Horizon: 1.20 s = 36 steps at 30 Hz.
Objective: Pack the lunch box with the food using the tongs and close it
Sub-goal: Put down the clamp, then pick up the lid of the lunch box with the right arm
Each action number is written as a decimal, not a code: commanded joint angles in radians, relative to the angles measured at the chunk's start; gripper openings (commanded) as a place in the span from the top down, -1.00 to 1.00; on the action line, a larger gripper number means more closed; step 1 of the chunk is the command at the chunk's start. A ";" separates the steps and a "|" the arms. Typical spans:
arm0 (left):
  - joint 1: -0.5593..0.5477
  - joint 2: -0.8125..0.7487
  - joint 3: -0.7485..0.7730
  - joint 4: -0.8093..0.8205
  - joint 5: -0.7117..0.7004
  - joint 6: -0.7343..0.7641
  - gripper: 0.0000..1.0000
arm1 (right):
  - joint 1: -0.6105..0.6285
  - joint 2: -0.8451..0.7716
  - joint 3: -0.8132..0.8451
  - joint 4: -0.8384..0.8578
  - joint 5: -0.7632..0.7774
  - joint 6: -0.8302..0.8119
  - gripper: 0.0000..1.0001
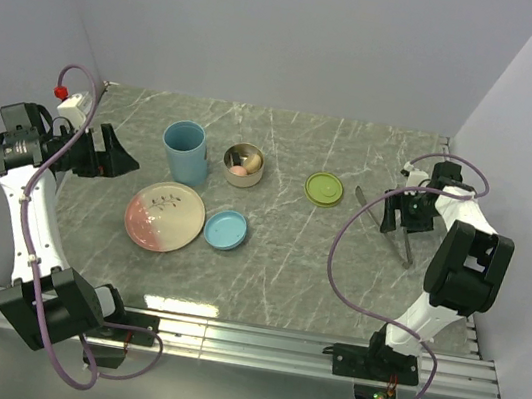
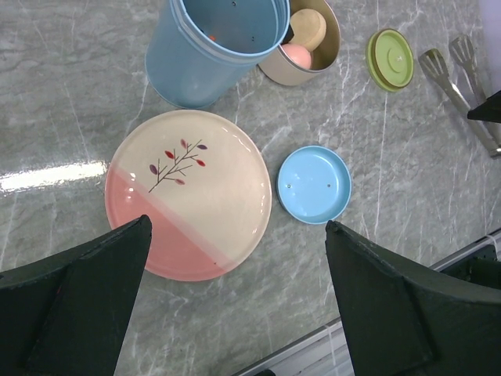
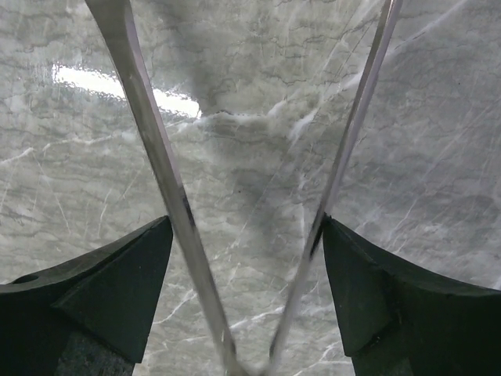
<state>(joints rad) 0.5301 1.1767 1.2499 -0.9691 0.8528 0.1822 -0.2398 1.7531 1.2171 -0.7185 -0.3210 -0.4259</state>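
Straddling the tongs (image 3: 156, 149) at the table's right side, right gripper (image 3: 246, 223) has both silver arms between its fingers; pinching or loose, cannot tell; left gripper (image 2: 236, 227) spread wide above plate (image 2: 219, 196); food (image 2: 308, 30) sits in tan tin (image 2: 335, 43).

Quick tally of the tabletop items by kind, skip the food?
Containers: 2 (blue container, tan container)
Lids: 2 (blue lid, green lid)
Plates: 1 (plate)
Tongs: 1 (tongs)
Total: 6
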 commanded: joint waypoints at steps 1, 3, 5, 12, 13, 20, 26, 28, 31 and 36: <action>0.004 -0.014 0.025 0.013 0.046 0.011 -0.99 | 0.008 -0.033 0.009 0.001 0.003 -0.007 -0.69; 0.004 -0.018 0.014 0.026 0.046 0.007 -0.99 | 0.008 -0.044 0.007 -0.002 0.008 -0.010 -0.70; 0.004 -0.020 0.013 0.030 0.045 0.000 -0.99 | 0.008 -0.047 0.012 -0.009 0.008 -0.010 -0.70; 0.004 -0.020 0.031 0.015 0.048 0.013 -0.99 | 0.022 -0.082 0.064 -0.036 -0.041 0.033 -0.66; 0.005 -0.019 0.032 0.018 0.048 0.008 -0.99 | 0.040 -0.090 0.073 -0.038 -0.046 0.044 -0.65; 0.004 -0.012 0.045 0.012 0.054 0.014 -0.99 | 0.189 -0.103 0.188 0.014 -0.004 0.192 -0.36; 0.004 -0.015 0.046 0.004 0.063 0.026 -0.99 | 0.310 -0.009 0.291 0.057 0.083 0.260 -0.09; 0.004 -0.018 0.045 0.004 0.066 0.031 -0.99 | 0.326 0.035 0.320 0.070 0.099 0.268 -0.05; 0.005 -0.022 0.045 0.009 0.071 0.030 -0.99 | 0.347 0.100 0.355 0.079 0.118 0.279 0.01; 0.004 -0.022 0.046 0.020 0.069 0.022 -0.99 | 0.367 0.186 0.390 0.100 0.129 0.291 0.06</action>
<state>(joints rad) 0.5297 1.1755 1.2568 -0.9684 0.8928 0.1898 0.1150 1.9137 1.5539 -0.6495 -0.2245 -0.1593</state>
